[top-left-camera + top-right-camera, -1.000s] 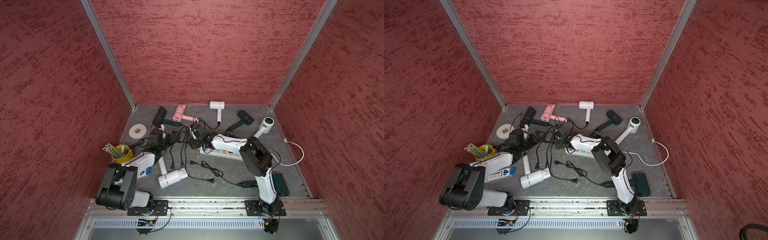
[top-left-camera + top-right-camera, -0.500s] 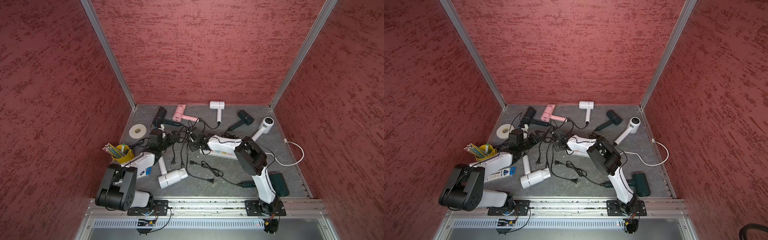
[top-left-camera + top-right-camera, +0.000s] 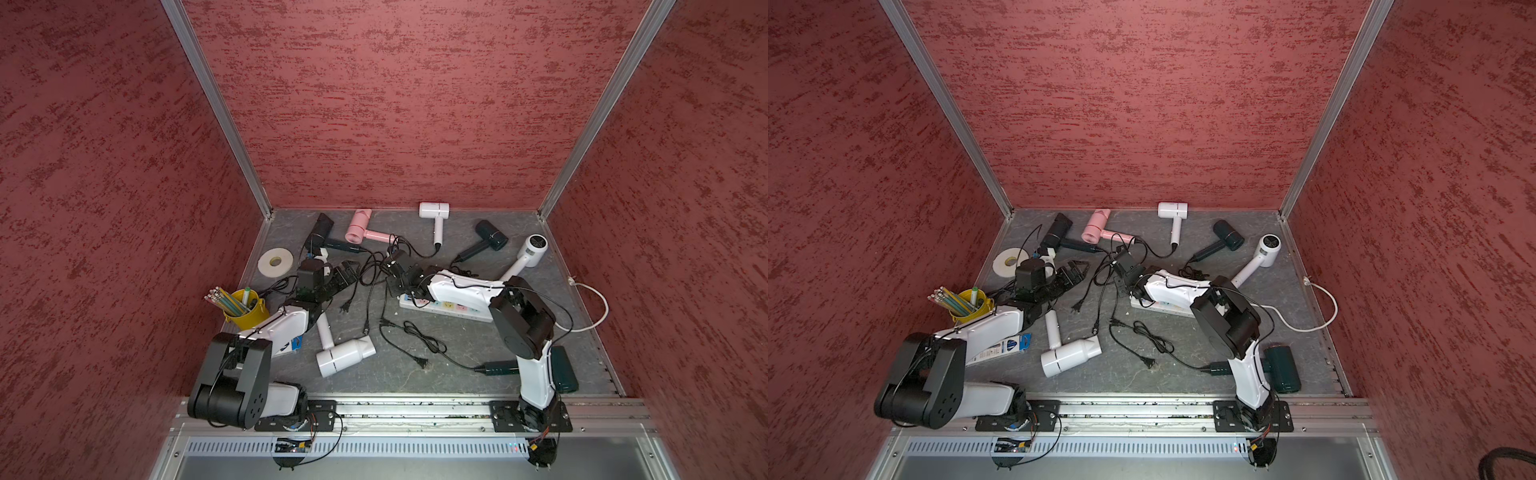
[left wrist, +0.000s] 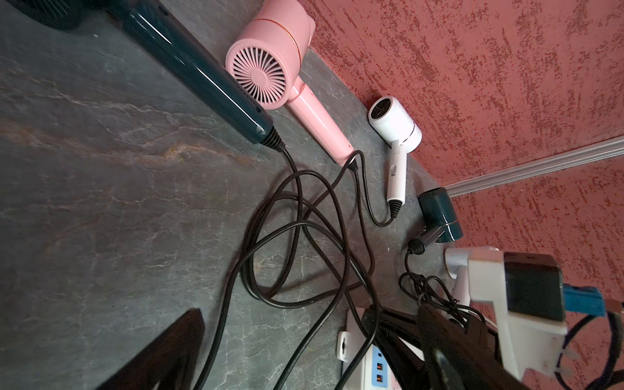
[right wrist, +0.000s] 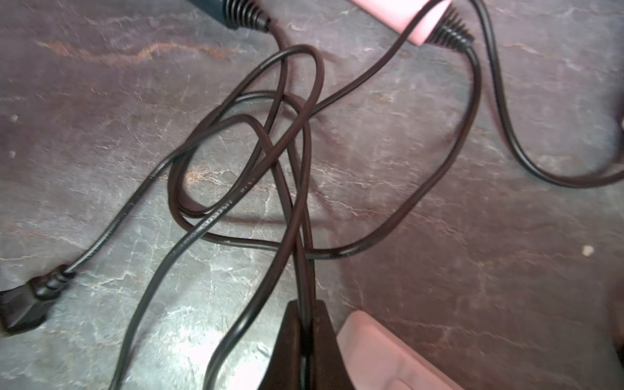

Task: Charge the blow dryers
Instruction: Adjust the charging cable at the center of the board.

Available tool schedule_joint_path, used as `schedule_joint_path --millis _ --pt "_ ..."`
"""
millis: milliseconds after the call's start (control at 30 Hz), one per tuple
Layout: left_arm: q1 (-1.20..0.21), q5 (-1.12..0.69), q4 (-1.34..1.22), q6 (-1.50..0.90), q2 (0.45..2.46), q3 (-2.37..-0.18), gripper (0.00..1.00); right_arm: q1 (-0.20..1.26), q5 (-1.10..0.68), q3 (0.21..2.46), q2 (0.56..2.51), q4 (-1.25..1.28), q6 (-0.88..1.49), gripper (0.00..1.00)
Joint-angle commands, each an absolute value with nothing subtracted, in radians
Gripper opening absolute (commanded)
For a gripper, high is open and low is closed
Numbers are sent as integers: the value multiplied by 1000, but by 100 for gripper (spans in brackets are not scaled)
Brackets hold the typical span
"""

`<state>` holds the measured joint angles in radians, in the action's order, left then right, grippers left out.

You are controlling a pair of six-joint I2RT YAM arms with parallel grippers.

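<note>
Red textured walls close in a grey stone-patterned table (image 3: 469,340). Nearest the arm bases lie a white dryer (image 3: 345,357) and a dark green dryer (image 3: 563,370), with a loose plug (image 3: 422,362) on the bare surface between them. Behind that is the power strip (image 3: 451,306), half hidden under the right forearm.

The change is at the right gripper (image 5: 304,314). A second ago its jaws stood partly apart; now they are pinched tight on a black cord (image 5: 305,287) at the edge of the tangle, and the elbow has shifted a little. The left gripper (image 3: 347,272) has not moved and hangs wide open over the cords, holding nothing.

So a cord is probably now caught and ready to be drawn toward the strip. Which dryer it belongs to I cannot tell. The pink dryer (image 3: 359,228) and the rest lie along the back wall.

Faint print runs along one cord, too blurred to read. A blue-and-white packet (image 3: 1007,347) under the left arm bears a logo, also illegible.
</note>
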<state>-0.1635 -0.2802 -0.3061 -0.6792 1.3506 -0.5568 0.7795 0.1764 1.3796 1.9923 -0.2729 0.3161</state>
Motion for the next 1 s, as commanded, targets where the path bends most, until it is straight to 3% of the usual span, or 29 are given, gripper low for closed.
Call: schedule_joint_path --millis 0,267,633,967 --pt "-183 -268 -321 -629 1319 -551 100 742 78 1335 1938 -170 363 0" --pt "-456 -1 -143 -375 1282 -678 100 687 -90 1292 1892 -105 411 0" --pt "-472 -36 -100 -345 1394 -745 100 643 -213 1272 1882 -77 464 0" --pt "-378 -245 -150 -422 1533 -768 100 638 -222 1259 1886 -77 468 0"
